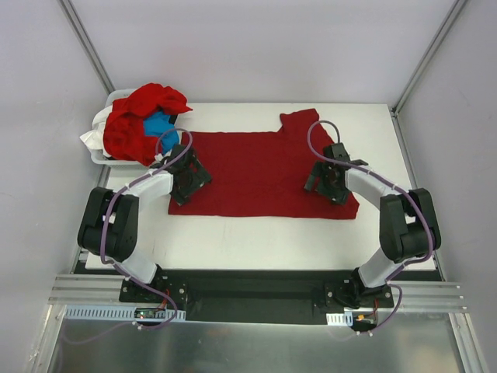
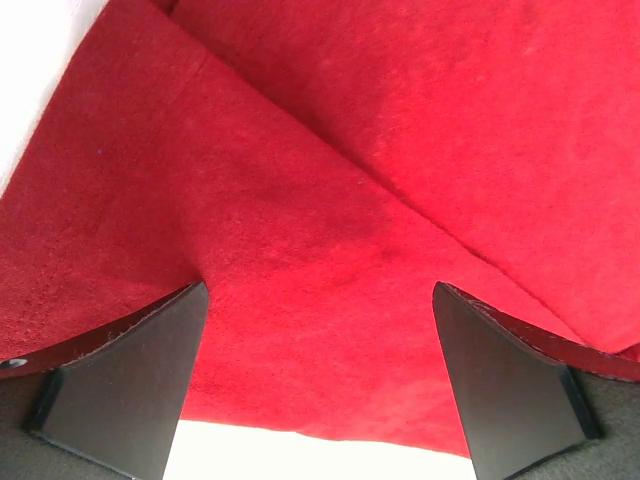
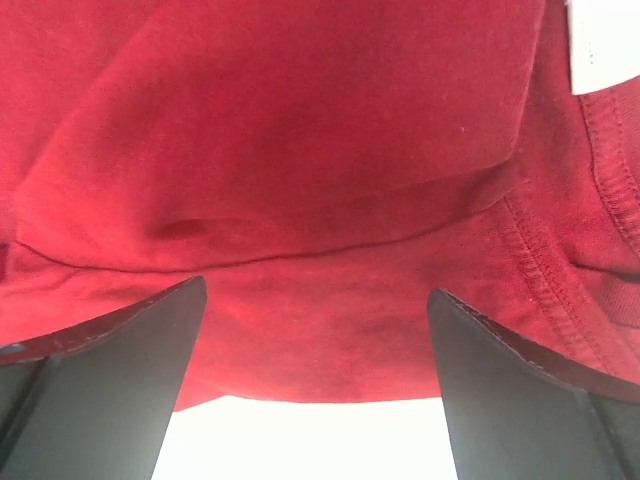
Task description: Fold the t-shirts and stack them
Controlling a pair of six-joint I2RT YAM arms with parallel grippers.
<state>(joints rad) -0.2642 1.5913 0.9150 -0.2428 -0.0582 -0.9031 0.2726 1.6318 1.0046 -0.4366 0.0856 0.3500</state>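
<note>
Deep-red soft cloth t-shirt [image 1: 256,171] lies spread flat mid-table on the white rectangular table top [image 1: 256,241], long side left to right, near edge closest to the arm bases. Left gripper [image 1: 194,177] sits over the shirt's left end and right gripper [image 1: 320,180] over its right end; both have jaws wide apart with nothing between them, and both wrist views show only red cloth and a strip of bare table at the near edge. Risks, as I judge them: the left wrist view shows a diagonal overlapped layer under the fingers, so a shallow pinch could take the top layer only and pull the fold apart, while a deep one could scrape the table. The right wrist view shows a soft ridge of bunched cloth and the collar seam with the small white neck label [image 3: 600,45] off to the side; closing on the ridge would bake in a wrinkle. If the arms lift unevenly, the fold goes skewed. Further back, the short red sleeve [image 1: 299,120] pokes out past the far edge and will likely stay out unless tucked. Far left: the white plastic bin [image 1: 97,151] holds a crumpled heap of red shirts [image 1: 132,136] with a bright blue shirt [image 1: 158,123] in the middle. The heap overhangs the rim near the left arm, so a swing could snag it.
</note>
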